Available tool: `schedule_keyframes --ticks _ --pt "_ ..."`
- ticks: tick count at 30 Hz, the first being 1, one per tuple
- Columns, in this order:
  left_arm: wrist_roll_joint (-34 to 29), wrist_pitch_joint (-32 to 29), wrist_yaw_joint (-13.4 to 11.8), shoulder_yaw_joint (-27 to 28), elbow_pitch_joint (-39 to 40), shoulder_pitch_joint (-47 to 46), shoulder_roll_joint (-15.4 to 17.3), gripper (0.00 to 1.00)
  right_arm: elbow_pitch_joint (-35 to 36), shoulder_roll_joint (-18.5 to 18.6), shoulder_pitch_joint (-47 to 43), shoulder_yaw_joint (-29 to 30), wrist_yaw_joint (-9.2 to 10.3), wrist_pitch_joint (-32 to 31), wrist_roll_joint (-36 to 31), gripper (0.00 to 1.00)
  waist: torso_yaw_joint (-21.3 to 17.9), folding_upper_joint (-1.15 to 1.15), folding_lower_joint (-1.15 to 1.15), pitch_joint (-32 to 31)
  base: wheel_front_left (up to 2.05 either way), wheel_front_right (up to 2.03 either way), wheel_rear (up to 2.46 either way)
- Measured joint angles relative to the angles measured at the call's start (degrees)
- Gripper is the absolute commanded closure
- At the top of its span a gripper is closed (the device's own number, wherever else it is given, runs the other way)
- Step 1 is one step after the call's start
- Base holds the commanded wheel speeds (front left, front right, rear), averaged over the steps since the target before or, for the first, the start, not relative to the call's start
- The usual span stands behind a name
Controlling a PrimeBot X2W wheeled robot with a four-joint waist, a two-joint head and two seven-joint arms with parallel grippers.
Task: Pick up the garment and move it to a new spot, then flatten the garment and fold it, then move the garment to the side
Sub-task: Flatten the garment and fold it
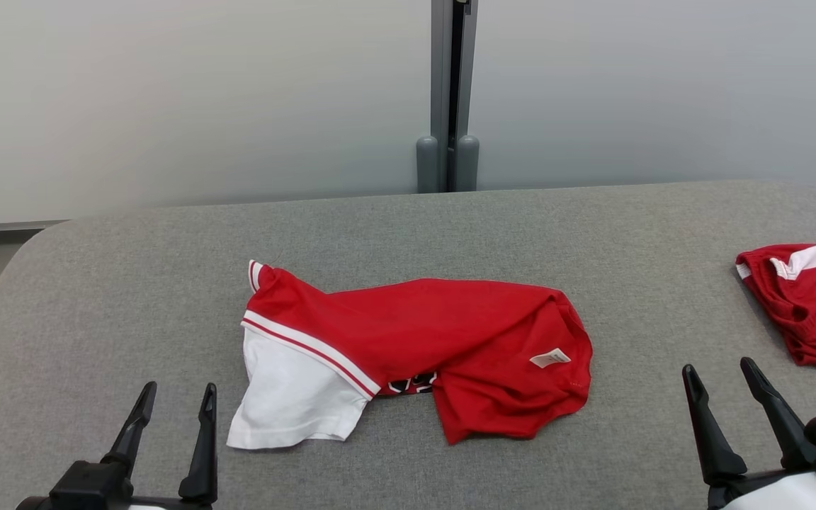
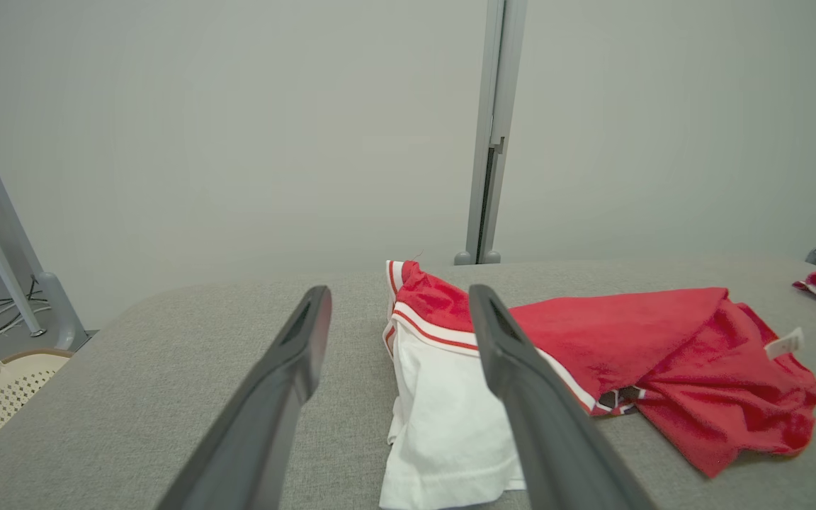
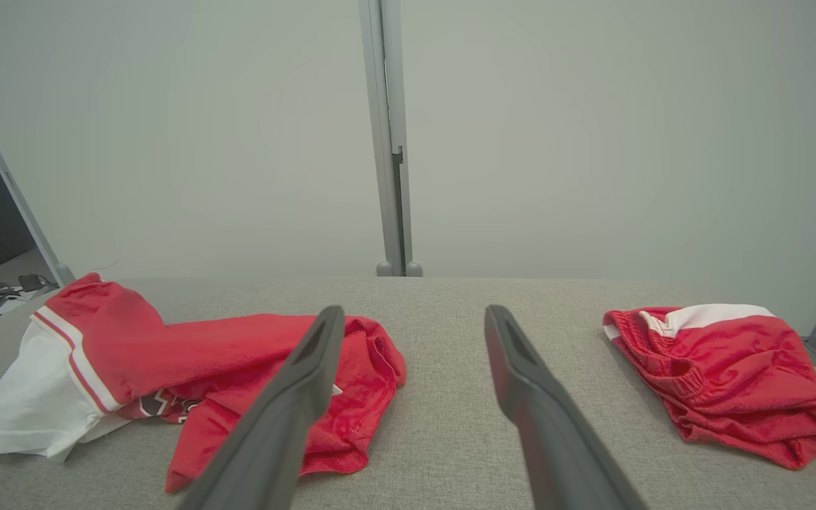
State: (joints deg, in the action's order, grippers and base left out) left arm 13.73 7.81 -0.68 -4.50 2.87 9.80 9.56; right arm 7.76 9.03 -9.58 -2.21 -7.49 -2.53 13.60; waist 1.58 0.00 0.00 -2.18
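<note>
- Hovering with fingers apart and empty, left end effector (image 1: 180,388) sits nearest the garment (image 1: 415,333), by its white end.
- Right end effector (image 1: 717,365), also spread, lies farther off.
- Garment crumpled on the surface (image 1: 521,227), long axis left-right.

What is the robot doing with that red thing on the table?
Nothing is being held yet. A crumpled red and white garment lies in the middle of the grey fabric table. The robot's left fingers and right fingers are open on its near side, touching nothing. A second red and white garment sits at the table's right edge.
</note>
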Motion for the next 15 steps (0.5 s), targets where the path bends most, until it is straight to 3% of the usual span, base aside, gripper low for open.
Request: schedule_keyframes --ticks 9,15 --pt "0.54 -1.71 0.19 -1.26 -1.96 -1.91 -0.03 0.00 0.41 -0.51 -0.02 0.36 0.00 0.00 0.00 0.00 0.37 0.00 0.00 0.76 0.00 0.00 0.00" --pt "3.48 -6.28 2.87 -2.81 -13.40 -9.42 -0.89 0.00 0.91 -0.75 0.23 -0.42 0.00 -0.12 0.07 0.00 0.33 0.00 0.00 2.96 0.00 0.00 0.00"
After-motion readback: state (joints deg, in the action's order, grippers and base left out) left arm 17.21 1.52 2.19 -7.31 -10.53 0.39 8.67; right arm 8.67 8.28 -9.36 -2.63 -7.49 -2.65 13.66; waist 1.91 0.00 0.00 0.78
